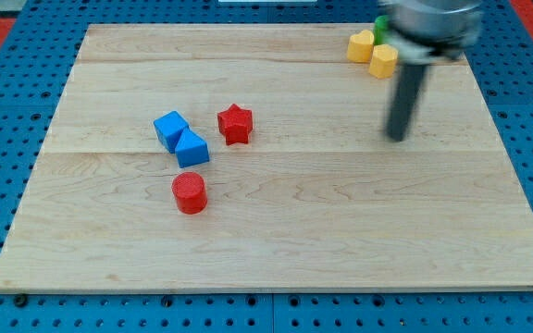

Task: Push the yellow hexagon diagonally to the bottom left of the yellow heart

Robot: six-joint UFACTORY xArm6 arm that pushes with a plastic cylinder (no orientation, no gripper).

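Yellow hexagon sits near the surface's top right corner, touching the yellow heart; my tip, a bare rod tool gripping nothing, moves below them; risk: an off-centre push could drag the heart or green block along.

The arm ends in a straight, round rod, dark grey to black, plain and unmarked. Its upper end joins a wider, dark grey, drum-shaped body at 12 o'clock, cut off by the frame edge. My tip is blunt and motion-blurred. No cables, screws or labels can be made out.
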